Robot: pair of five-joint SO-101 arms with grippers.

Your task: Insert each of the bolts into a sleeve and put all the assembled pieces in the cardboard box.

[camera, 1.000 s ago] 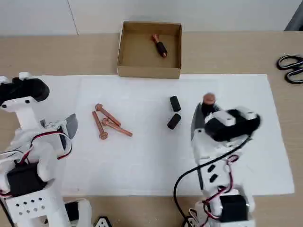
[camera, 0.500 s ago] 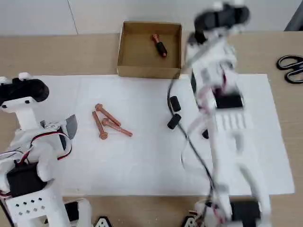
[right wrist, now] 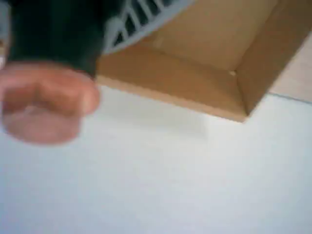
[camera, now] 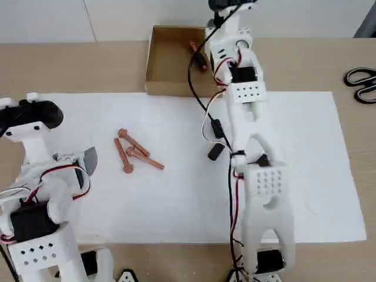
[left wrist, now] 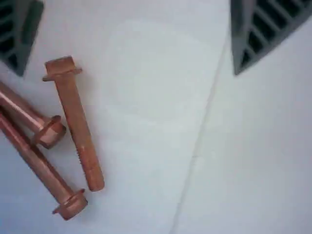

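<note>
Spread wide, the left jaws show ribbed grey tips well apart over the white sheet (camera: 176,200), near three bare bolts (left wrist: 75,126). The right jaws pinch a black sleeve (right wrist: 53,34) with a copper bolt head (right wrist: 46,105) poking from its end. Both are blurred and close to a corner of the cardboard box (right wrist: 195,83).

From above, the right arm (camera: 247,100) reaches from the lower middle of the frame up to the box at top centre and covers its right wall. Inside the box lies one finished piece (camera: 198,56), with a copper head and a black sleeve, partly hidden by the arm.

The three bolts have copper shafts and flanged hexagonal heads. They lie in a loose bunch left of centre, with open sheet all round them. One stubby loose sleeve (camera: 216,151) lies at centre just beside the arm's cables, and a second sleeve (camera: 216,126) sits just above it. Scissors (camera: 361,82) lie at the right edge on the bare wooden tabletop (camera: 70,64).
</note>
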